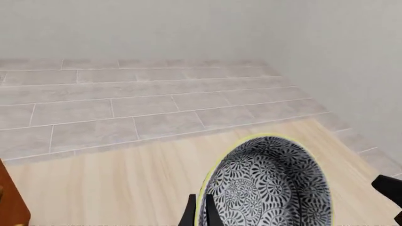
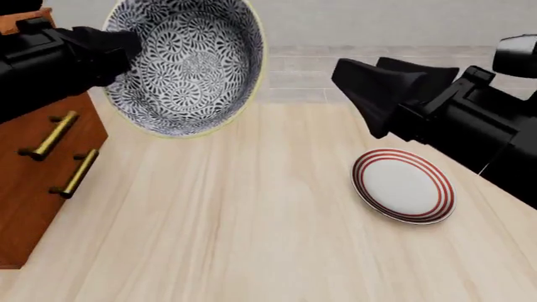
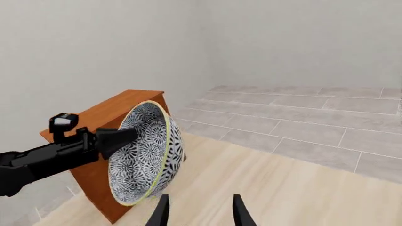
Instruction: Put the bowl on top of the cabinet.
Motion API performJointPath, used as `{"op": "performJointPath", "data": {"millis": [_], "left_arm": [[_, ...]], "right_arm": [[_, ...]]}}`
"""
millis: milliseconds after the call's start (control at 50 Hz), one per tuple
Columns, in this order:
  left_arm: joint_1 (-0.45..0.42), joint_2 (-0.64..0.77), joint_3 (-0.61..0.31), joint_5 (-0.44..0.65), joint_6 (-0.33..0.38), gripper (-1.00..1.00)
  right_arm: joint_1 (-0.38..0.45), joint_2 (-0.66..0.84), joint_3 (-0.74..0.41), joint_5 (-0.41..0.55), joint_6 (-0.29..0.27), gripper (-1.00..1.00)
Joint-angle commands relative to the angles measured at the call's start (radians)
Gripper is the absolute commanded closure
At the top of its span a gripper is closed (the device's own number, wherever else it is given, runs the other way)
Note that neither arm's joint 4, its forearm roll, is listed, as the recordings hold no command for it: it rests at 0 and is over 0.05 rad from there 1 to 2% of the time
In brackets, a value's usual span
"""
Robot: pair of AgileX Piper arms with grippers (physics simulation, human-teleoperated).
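In the front view the left arm reaches in from the upper left of the frame, its black body lying nearly level in front of the cabinet's upper part, and the left gripper [image 2: 126, 47] is clamped on the rim of the bowl [image 2: 188, 66], one finger lying across the inside of the bowl's wall at its left edge. The bowl hangs in the air in the upper left of that frame, tipped up on its side so that its inside faces the camera, just right of the cabinet's top corner and above the wooden table [image 2: 243, 220]. In the right wrist view the same bowl [image 3: 144, 153] stands almost on edge in front of the cabinet [image 3: 103, 141], its open side turned toward the left arm, with the gripper's [image 3: 119, 136] dark tip reaching in over the rim. The bowl is deep and round, white with a dense dark-blue flower pattern inside and out, and edged with a pale yellowish rim; the left wrist view shows its [image 1: 270, 186] patterned inside at the lower right of the frame. The right arm comes in from the right edge of the front view, raised above the table, and the right gripper [image 3: 197, 209] has its two fingers apart with nothing between them. A flat white plate [image 2: 404, 186] with red rings lies on the table at the right of the front view, beneath the right arm.
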Motion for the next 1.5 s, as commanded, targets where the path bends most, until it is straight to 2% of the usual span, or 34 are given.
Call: {"op": "performJointPath", "data": {"millis": [20,140,160,260,280,300,320,340,360,380,420,440,480,520,640,700,760,940,1060,1200,1460,1500], "left_arm": [[0.014,-0.011,-0.102,0.129,0.012,1.0],[0.036,-0.003,-0.148,0.195,0.004,1.0],[0.044,0.003,-0.149,0.209,-0.041,1.0],[0.052,0.02,-0.179,0.259,-0.047,1.0],[0.048,0.027,-0.171,0.263,-0.117,1.0],[0.048,0.027,-0.171,0.263,-0.117,1.0],[0.074,0.016,-0.184,0.276,-0.07,1.0],[0.062,0.021,-0.193,0.282,-0.078,1.0],[0.046,0.031,-0.191,0.283,-0.117,1.0],[0.059,0.025,-0.199,0.292,-0.096,1.0],[0.065,0.028,-0.205,0.306,-0.098,1.0],[0.092,0.022,-0.208,0.319,-0.067,1.0],[0.065,0.039,-0.199,0.321,-0.137,1.0],[0.08,0.032,-0.214,0.337,-0.106,1.0],[0.085,0.044,-0.248,0.381,-0.135,1.0],[0.084,0.048,-0.266,0.399,-0.133,1.0],[0.075,0.06,-0.32,0.451,-0.138,1.0],[0.081,0.089,-0.39,0.523,-0.137,1.0],[0.116,0.098,-0.452,0.591,-0.112,1.0],[0.146,0.099,-0.475,0.62,-0.097,1.0],[0.236,0.077,-0.505,0.661,-0.111,1.0],[0.268,0.068,-0.502,0.665,-0.129,1.0]], "right_arm": [[-0.017,-0.013,0.047,-0.024,0.032,-1.0],[-0.018,-0.016,0.064,-0.039,0.044,-1.0],[-0.019,-0.016,0.067,-0.041,0.043,-1.0],[-0.019,-0.018,0.089,-0.068,0.057,-1.0],[-0.018,-0.013,0.094,-0.077,0.059,-1.0],[-0.018,-0.013,0.094,-0.077,0.059,-1.0],[-0.017,-0.007,0.099,-0.088,0.066,-1.0],[-0.014,0.0,0.105,-0.1,0.072,-1.0],[-0.013,0.006,0.106,-0.107,0.071,-1.0],[-0.014,0.014,0.11,-0.116,0.074,-1.0],[-0.013,0.03,0.116,-0.135,0.086,-1.0],[-0.011,0.036,0.119,-0.143,0.089,-1.0],[-0.011,0.049,0.13,-0.163,0.098,-1.0],[-0.01,0.054,0.144,-0.175,0.098,-1.0],[-0.014,0.027,0.181,-0.182,0.115,-1.0],[-0.013,0.023,0.187,-0.189,0.121,-1.0],[-0.02,0.015,0.225,-0.23,0.152,-1.0],[-0.001,0.032,0.236,-0.268,0.167,-1.0],[0.006,0.086,0.223,-0.312,0.177,-1.0],[0.001,0.128,0.21,-0.341,0.191,-1.0],[-0.002,0.126,0.222,-0.353,0.205,-1.0],[-0.001,0.084,0.245,-0.336,0.206,-1.0]]}}
